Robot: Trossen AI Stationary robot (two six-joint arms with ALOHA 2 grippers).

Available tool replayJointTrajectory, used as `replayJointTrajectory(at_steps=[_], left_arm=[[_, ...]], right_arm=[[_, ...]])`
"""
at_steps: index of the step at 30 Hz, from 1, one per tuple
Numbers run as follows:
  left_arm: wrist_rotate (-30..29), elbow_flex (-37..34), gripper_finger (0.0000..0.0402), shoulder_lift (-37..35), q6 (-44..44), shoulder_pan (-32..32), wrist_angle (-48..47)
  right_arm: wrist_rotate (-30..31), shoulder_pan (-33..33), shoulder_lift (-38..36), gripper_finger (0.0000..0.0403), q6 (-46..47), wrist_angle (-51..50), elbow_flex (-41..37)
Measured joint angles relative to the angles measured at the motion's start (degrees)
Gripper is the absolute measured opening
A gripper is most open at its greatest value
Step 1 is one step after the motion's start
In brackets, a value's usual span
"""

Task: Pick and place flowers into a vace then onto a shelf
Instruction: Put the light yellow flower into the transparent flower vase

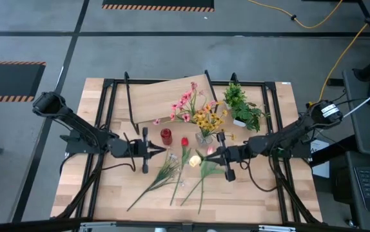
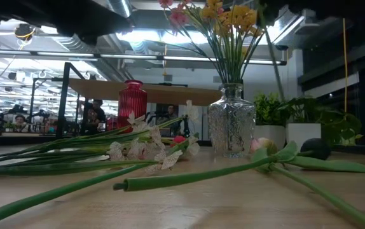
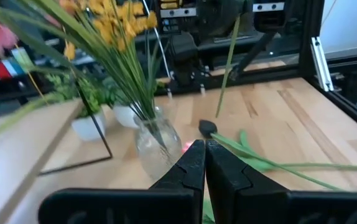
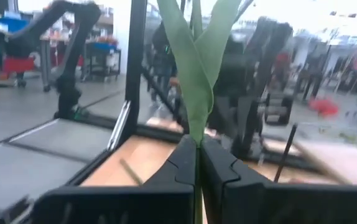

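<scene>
My right gripper is shut on a green flower stem; its leaves rise past the fingers, and its head I cannot make out. My left gripper is shut with nothing in it, facing the right one across the table's middle. Between and beyond them stand a red vase and a glass vase with yellow and pink flowers. Several loose flowers lie on the tabletop near its front edge. The shelf stands on black legs at the far left. My right gripper pinches the stem between its two fingers where the leaves begin. The fingers come about level from the table's right and lie across the stem. The stem hangs below them; whether its lower end touches the table I cannot tell.
A bushy potted plant in a white pot stands at the far right, beside the glass vase. A pink-cream tulip lies on the table with its long stem toward the near edge. Black frame rails run along the table's sides.
</scene>
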Motion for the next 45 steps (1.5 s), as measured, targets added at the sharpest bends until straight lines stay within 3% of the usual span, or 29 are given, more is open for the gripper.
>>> replayJointTrajectory(at_steps=[14, 20, 35, 41, 45], left_arm=[[1.66, 0.00, 0.0008, 0.00, 13.62, 0.14, 4.65], [1.62, 0.00, 0.0008, 0.00, 18.09, 0.14, 4.63], [1.59, 0.00, 0.0008, 0.00, 18.09, 0.14, 4.60], [1.56, 0.00, 0.0008, 0.00, 18.09, 0.14, 4.59], [1.54, 0.00, 0.0008, 0.00, 18.09, 0.14, 4.59]], right_arm=[[-0.16, -2.81, -0.01, 0.0003, -15.62, 1.13, 6.58], [-3.99, -6.59, 1.38, 0.0002, -16.74, 3.30, 6.42], [-3.99, -12.04, 6.31, 0.0001, -16.35, 7.29, 6.40], [2.26, -12.08, 6.32, 0.0001, -15.33, 7.30, 6.37], [3.24, -12.08, 6.29, 0.0001, -14.02, 5.17, 6.37]])
